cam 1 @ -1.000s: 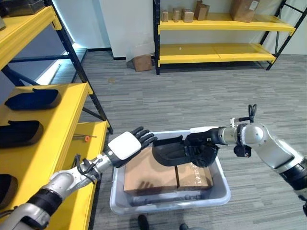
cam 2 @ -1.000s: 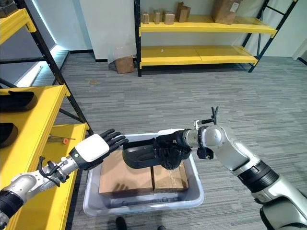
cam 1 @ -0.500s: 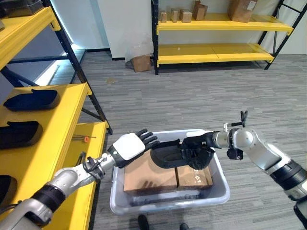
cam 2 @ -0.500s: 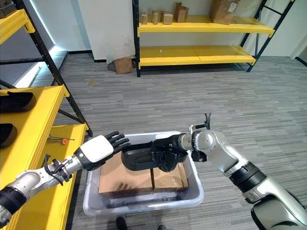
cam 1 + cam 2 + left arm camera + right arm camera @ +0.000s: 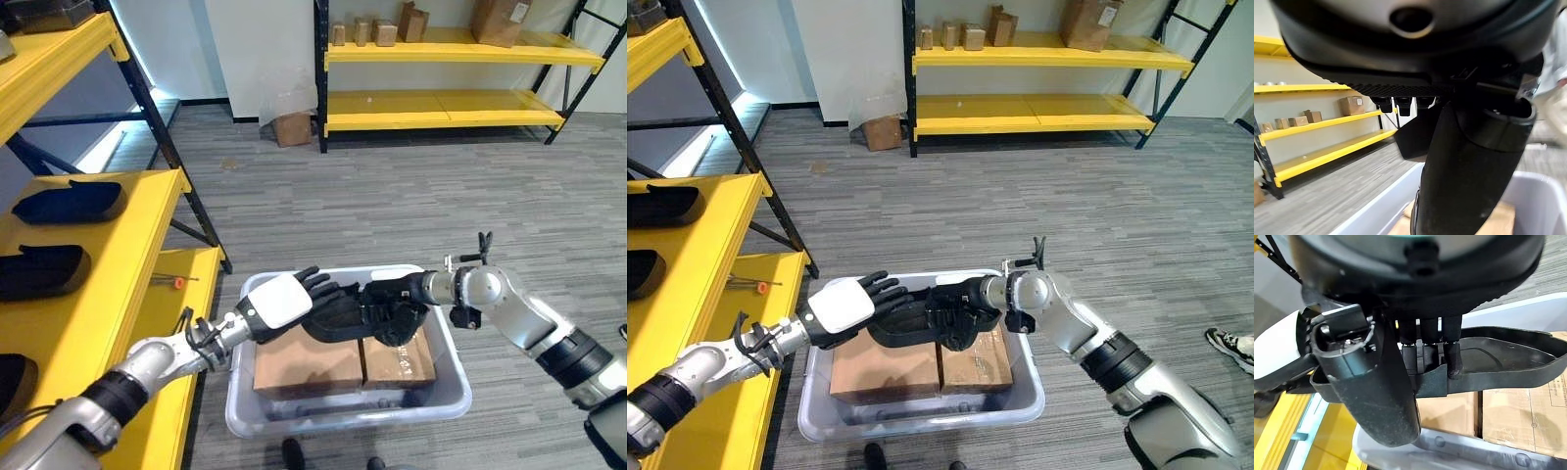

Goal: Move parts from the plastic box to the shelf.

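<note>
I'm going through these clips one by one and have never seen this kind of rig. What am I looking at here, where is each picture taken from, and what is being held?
This is a two-armed humanoid robot. Two pictures come from a stereo camera on its head, looking down; the other two come from a camera on each wrist, looking along that hand from very close.

On the floor in front of it stands a grey plastic box holding two cardboard boxes. Above them, the right hand has its fingers curled over the rim of a black tray-shaped part; the right wrist view shows that grip plainly. The left hand, with its white back, reaches in at the part's other end, fingers fairly straight against it.

To the robot's left is a yellow shelf where similar black parts already lie. Another yellow rack with small boxes stands at the back of the room.
</note>
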Robot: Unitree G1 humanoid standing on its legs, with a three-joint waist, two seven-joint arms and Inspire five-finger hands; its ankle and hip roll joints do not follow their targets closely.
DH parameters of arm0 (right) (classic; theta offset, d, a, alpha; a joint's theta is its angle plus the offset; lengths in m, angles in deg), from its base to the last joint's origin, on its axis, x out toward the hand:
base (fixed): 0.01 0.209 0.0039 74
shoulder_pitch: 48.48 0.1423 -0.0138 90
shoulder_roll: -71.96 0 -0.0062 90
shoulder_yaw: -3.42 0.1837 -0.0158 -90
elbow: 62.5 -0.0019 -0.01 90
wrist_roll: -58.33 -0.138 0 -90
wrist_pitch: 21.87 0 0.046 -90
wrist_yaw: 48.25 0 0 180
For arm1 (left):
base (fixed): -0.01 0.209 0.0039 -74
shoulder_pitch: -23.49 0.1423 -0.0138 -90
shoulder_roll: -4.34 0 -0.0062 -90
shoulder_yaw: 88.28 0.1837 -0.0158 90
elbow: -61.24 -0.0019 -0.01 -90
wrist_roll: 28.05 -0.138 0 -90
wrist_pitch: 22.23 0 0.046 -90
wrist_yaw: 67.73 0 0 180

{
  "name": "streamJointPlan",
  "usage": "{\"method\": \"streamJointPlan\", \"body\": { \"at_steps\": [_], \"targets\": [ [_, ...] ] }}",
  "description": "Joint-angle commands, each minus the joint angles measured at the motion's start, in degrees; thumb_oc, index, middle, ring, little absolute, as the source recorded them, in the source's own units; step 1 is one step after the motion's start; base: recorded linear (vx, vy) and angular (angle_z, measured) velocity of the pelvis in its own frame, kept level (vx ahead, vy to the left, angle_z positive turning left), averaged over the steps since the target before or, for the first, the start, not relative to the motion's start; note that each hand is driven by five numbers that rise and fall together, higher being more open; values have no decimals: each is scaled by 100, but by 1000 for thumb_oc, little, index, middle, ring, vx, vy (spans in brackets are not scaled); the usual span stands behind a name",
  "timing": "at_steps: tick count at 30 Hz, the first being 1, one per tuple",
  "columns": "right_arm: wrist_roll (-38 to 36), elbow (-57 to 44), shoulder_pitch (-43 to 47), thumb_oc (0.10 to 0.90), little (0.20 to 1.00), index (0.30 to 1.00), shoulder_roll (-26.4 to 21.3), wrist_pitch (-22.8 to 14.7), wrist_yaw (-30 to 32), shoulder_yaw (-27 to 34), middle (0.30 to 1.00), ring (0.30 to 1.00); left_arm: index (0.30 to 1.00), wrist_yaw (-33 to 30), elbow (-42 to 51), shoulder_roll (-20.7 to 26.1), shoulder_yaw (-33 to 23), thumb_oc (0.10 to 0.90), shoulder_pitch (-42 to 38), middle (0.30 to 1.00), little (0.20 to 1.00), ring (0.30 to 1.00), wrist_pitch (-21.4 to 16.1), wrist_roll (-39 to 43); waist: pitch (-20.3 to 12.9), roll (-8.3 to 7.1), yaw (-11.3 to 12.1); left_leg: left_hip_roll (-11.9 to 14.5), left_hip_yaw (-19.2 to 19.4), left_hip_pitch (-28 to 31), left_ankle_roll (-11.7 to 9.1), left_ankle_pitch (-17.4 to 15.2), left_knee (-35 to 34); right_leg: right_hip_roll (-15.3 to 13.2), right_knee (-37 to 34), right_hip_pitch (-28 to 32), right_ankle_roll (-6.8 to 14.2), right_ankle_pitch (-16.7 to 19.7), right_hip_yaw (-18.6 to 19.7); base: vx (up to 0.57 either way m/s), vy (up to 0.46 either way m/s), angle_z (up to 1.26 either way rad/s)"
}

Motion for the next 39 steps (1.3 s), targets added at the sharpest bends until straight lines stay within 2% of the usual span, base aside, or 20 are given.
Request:
{"method": "streamJointPlan", "body": {
  "at_steps": [1,8,13,17,22,25,34,35,36,37,39],
  "targets": [
    [-251,7,1005,400,300,300,341,-508,437,18,300,300,1000,-434,137,-416,0,900,-570,1000,1000,1000,-157,841,-693,40,195,290,-74,677,-220,-868,-37,-29,68,-662,291,593,-146,0,0,0],
    [-253,59,902,400,300,300,489,-534,664,103,300,300,1000,-213,528,-648,-184,900,-447,1000,1000,1000,-272,1174,-682,6,249,296,-115,636,-219,-823,-37,-30,80,-683,269,616,-179,5,-9,1],
    [-395,47,867,400,300,300,570,-779,591,151,300,300,1000,-268,611,-763,-183,900,-357,1000,1000,1000,-246,1111,-676,-13,259,304,-126,647,-215,-836,-37,-27,96,-678,265,595,-185,9,-2,0],
    [-413,-12,943,400,300,300,655,-914,463,-53,300,300,1000,-318,486,-815,-28,900,-441,1000,1000,1000,-195,912,-696,-10,260,309,-124,680,-222,-881,-37,-30,85,-633,277,558,-189,36,2,0],
    [-429,51,1091,400,300,300,805,-931,601,-300,300,300,1000,-265,403,-906,234,900,-616,1000,1000,1000,-188,942,-700,-6,262,318,-106,672,-214,-842,-37,-27,117,-660,262,566,-187,0,0,0],
    [-500,61,1301,400,300,300,969,-954,565,-492,300,300,1000,-109,489,-1149,525,900,-733,1000,1000,1000,-530,1169,-713,-8,253,327,-104,677,-214,-847,-37,-14,139,-668,254,550,-165,10,1,0],
    [-694,-36,1472,400,300,300,1101,-908,779,-678,300,300,1000,-44,611,-1472,716,900,-833,1000,1000,1000,-526,1567,-712,-16,243,332,-105,675,-213,-853,-37,-14,148,-664,248,540,-181,0,0,0],
    [-697,-51,1480,400,300,300,1101,-894,815,-673,300,300,555,-15,630,-1506,707,582,-833,555,555,555,-540,1615,-710,-17,247,330,-110,675,-213,-853,-37,-15,149,-662,248,540,-187,0,0,0],
    [-692,-53,1481,400,300,300,1104,-886,837,-673,300,300,391,-31,633,-1520,706,465,-833,391,391,391,-562,1633,-710,-18,249,330,-111,675,-213,-854,-37,-15,148,-660,248,540,-190,0,0,0],
    [-687,-52,1480,400,300,300,1113,-879,885,-676,300,300,300,-26,627,-1543,709,400,-831,300,300,300,-597,1677,-714,-18,251,329,-113,675,-213,-856,-37,-16,145,-658,248,540,-194,0,0,0],
    [-674,-36,1481,400,300,300,1139,-867,923,-651,300,300,300,136,653,-1607,697,400,-828,300,300,300,-639,1757,-716,-18,253,326,-125,675,-211,-857,-37,-17,144,-653,249,541,-200,0,0,0]
  ]
}}
